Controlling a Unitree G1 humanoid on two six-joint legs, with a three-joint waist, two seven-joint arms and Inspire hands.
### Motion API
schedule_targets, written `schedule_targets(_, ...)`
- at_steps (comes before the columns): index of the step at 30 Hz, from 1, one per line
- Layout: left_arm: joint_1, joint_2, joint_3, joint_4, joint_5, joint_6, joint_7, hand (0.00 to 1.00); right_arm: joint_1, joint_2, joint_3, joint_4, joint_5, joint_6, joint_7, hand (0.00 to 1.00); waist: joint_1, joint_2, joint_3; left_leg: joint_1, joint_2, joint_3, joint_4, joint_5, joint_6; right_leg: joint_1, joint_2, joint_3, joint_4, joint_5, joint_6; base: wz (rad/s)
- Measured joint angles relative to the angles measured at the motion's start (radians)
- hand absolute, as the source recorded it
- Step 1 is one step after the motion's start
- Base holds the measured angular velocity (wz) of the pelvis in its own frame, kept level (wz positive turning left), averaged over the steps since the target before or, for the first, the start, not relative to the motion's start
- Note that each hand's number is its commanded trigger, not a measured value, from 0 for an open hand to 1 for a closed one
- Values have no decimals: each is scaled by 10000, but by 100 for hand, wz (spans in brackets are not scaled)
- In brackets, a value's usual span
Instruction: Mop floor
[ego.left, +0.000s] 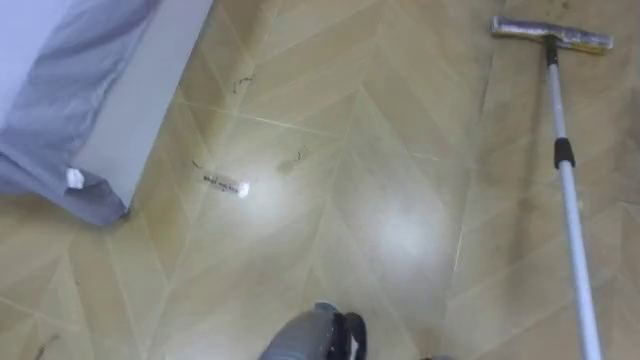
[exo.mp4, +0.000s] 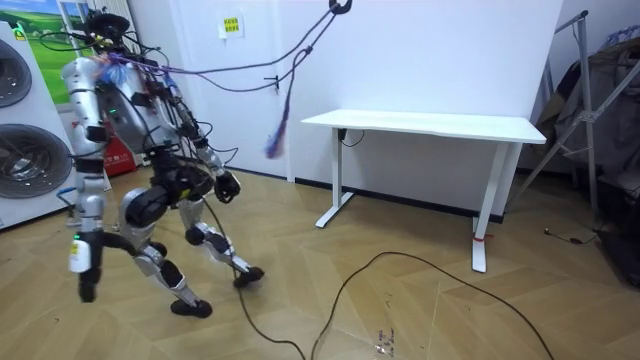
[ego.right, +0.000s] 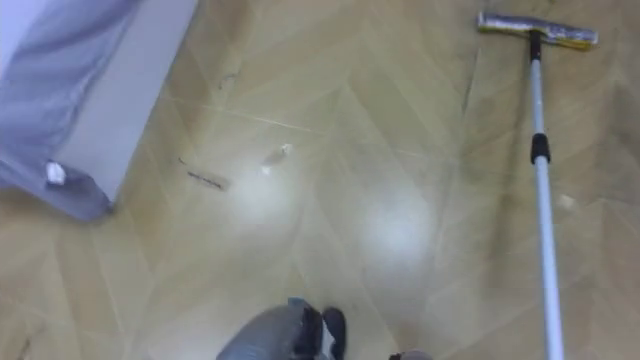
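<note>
The mop (ego.left: 565, 152) rests head-down on the wooden floor (ego.left: 380, 220), well apart from the bed (ego.left: 110, 90). Finger state of left robot hand (exo.mp4: 226, 186) and right robot hand (exo.mp4: 86, 275): cannot tell.

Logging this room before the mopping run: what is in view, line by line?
floor: one, tan herringbone wood
mop: one, silver pole, flat head, on floor ahead right
furniture: one, grey cloth over white side, ahead left
scraps: several, pale or dark, on floor near furniture
desk: one, white, by the wall
washing machines: two, white, stacked, room view's left
sign: one, yellow, on wall
right hand: one, dark, hanging low at its side
left hand: one, dark, before its hips
</note>
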Motion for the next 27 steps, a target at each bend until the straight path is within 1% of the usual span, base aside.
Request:
schedule_targets(1, 36, -17, 84, 8, 8, 7, 100, 0, 42, 300, -51, -39, -64, -3, -173, 100, -140, 22, 30, 111, -3, -54, -120, -58, -12, -576, 209, -31, -23, -89, -23, -35)
schedule_targets(2, 61, -49, 74, 8, 8, 10, 150, 0, 47, 419, -71, -67, -65, -24, -237, 100, -197, 89, 54, 159, -33, -196, -173, -70, -37, -816, 279, -114, -194, -137, -22, -29)
schedule_targets(3, 80, -165, 61, -1, 7, 23, 234, 0, 91, 608, -90, -73, -61, -72, -374, 100, -393, 217, 93, 277, -144, -503, -296, -65, -59, -1118, 288, -294, -838, -172, -10, -8)
schedule_targets(4, 115, -262, 40, -9, 7, 30, 244, 0, 208, 766, -86, -98, -28, -116, -517, 100, -462, 259, 60, 388, -149, -562, -446, -79, -85, -1306, 203, -401, -1886, -171, -12, -4)
schedule_targets(5, 123, -288, 40, -8, 6, 32, 248, 0, 265, 844, -87, -148, -11, -118, -596, 100, -459, 264, 53, 499, -149, -560, -535, -90, -105, -1341, 170, -430, -2477, -151, -44, 0)
schedule_targets(6, 188, -298, 65, -12, 13, 42, 266, 0, 316, 977, -101, -215, -3, -117, -671, 100, -460, 184, 96, 706, -150, -571, -667, -128, -173, -1372, 105, -494, -3513, -5, -177, 0)
schedule_targets(7, 277, -299, 79, -31, 38, 107, 286, 0, 361, 1043, -139, -277, -34, -110, -669, 100, -454, 110, 129, 925, -142, -641, -731, -218, -277, -1371, 93, -692, -4270, 339, -356, 5)
schedule_targets(8, 361, -300, 85, -87, 36, 176, 288, 0, 395, 1054, -145, -299, -36, -98, -667, 100, -451, 52, 131, 999, -131, -734, -727, -277, -343, -1321, 55, -792, -4381, 500, -448, 11)
schedule_targets(9, 544, -264, 93, -213, 25, 244, 281, 0, 393, 1044, -286, -367, -98, 27, -659, 100, -382, 27, 46, 1173, -77, -844, -718, -371, -489, -1076, 83, -1000, -4450, 575, -545, 8)
schedule_targets(10, 617, -168, 70, -301, -27, 347, 272, 0, 164, 980, -394, -391, -123, 202, -637, 100, -228, -71, 59, 1281, -22, -887, -605, -466, -653, -934, 76, -1192, -4347, 565, -730, 0)
schedule_targets(11, 628, -111, 52, -371, -73, 405, 274, 0, 4, 929, -416, -373, -128, 285, -592, 100, -152, -164, 68, 1279, 26, -869, -440, -513, -738, -927, 82, -1243, -4252, 501, -818, -5)
schedule_targets(12, 631, 12, 54, -439, -236, 475, 280, 0, -475, 759, -430, -296, -128, 445, -453, 100, -24, -313, 138, 1152, 138, -750, 151, -520, -837, -918, 88, -1259, -3977, 296, -942, -11)
schedule_targets(13, 635, 149, 28, -481, -491, 457, 311, 0, -1077, 510, -460, -289, -117, 651, -345, 100, 151, -523, 183, 786, 325, -525, 1146, -318, -1184, -980, 103, -1241, -3551, -14, -1038, -13)
schedule_targets(14, 658, 214, 6, -511, -725, 452, 346, 0, -1401, 352, -454, -260, -108, 697, -293, 100, 236, -572, 194, 543, 469, -459, 1757, -153, -1438, -987, 149, -1202, -3356, -166, -1072, -27)
schedule_targets(15, 840, 345, -59, -809, -1130, 453, 427, 0, -2047, 25, -373, -228, 10, 681, -175, 100, 425, -613, 193, 56, 767, -451, 2978, 326, -1751, -981, 358, -1199, -3005, -438, -1147, -32)
schedule_targets(16, 1031, 534, -183, -1149, -1416, 447, 494, 0, -2644, -285, -348, -361, 155, 626, -68, 100, 533, -814, 263, -498, 948, -450, 4054, 1115, -1929, -1004, 525, -1098, -2664, -682, -1229, -26)
schedule_targets(17, 1099, 618, -199, -1276, -1466, 439, 500, 0, -2913, -415, -337, -421, 246, 587, -22, 100, 560, -824, 254, -820, 973, -464, 4538, 1654, -1955, -1002, 548, -1059, -2489, -806, -1252, -3)
schedule_targets(18, 1199, 736, -219, -1480, -1547, 439, 534, 0, -3281, -616, -196, -645, 317, 542, 72, 100, 674, -1133, 342, -1322, 999, -411, 5250, 2750, -1998, -985, 629, -896, -2232, -1070, -1293, 14)
schedule_targets(19, 1443, 780, -227, -1784, -1464, 444, 563, 0, -3494, -738, -203, -808, 432, 535, 200, 100, 764, -1312, 302, -1754, 1024, -380, 5613, 2945, -2053, -959, 698, -766, -2097, -1258, -1371, 15)
schedule_targets(20, 1553, 780, -224, -1911, -1400, 458, 536, 0, -3603, -755, -202, -803, 539, 536, 278, 100, 779, -1372, 312, -1936, 1104, -325, 5560, 2831, -1968, -907, 706, -761, -2085, -1321, -1378, 8)
schedule_targets(21, 1639, 784, -204, -1958, -1232, 558, 351, 0, -3726, -731, -190, -822, 731, 534, 394, 100, 868, -1452, 346, -2131, 1271, -161, 4948, 2408, -1835, -724, 709, -678, -2107, -1408, -1333, 14)
schedule_targets(22, 1688, 765, -196, -1956, -954, 689, 158, 0, -3614, -692, -218, -814, 764, 527, 494, 100, 869, -1564, 402, -2079, 1233, -148, 3467, 2017, -1815, -412, 721, -632, -2272, -1535, -1333, 19)
schedule_targets(23, 1706, 760, -195, -1958, -847, 688, 83, 0, -3495, -667, -235, -802, 764, 538, 523, 100, 866, -1509, 367, -1954, 1237, -170, 2533, 1925, -1829, -230, 752, -626, -2402, -1602, -1318, 28)
schedule_targets(24, 1670, 760, -184, -1956, -646, 676, -96, 0, -3101, -660, -214, -794, 764, 531, 560, 100, 869, -1325, 303, -1584, 1264, -170, 529, 1925, -1849, 261, 899, -594, -2814, -1702, -1284, 23)
schedule_targets(25, 1649, 752, -136, -1896, -572, 675, -229, 0, -2564, -627, -212, -790, 767, 513, 604, 100, 834, -1251, 311, -1185, 1250, -148, -808, 2192, -1514, 805, 920, -593, -3265, -1818, -1209, 24)
schedule_targets(26, 1605, 739, -122, -1832, -532, 680, -266, 0, -2255, -604, -185, -788, 754, 486, 612, 100, 758, -1223, 282, -1010, 1184, -85, -901, 2096, -1295, 1073, 876, -580, -3512, -1854, -1158, 40)
schedule_targets(27, 1358, 663, -121, -1648, -458, 666, -335, 0, -1540, -595, -108, -750, 676, 467, 624, 100, 595, -1153, 233, -633, 1037, 80, -1013, 1809, -936, 1566, 756, -440, -3824, -1907, -1053, 51)
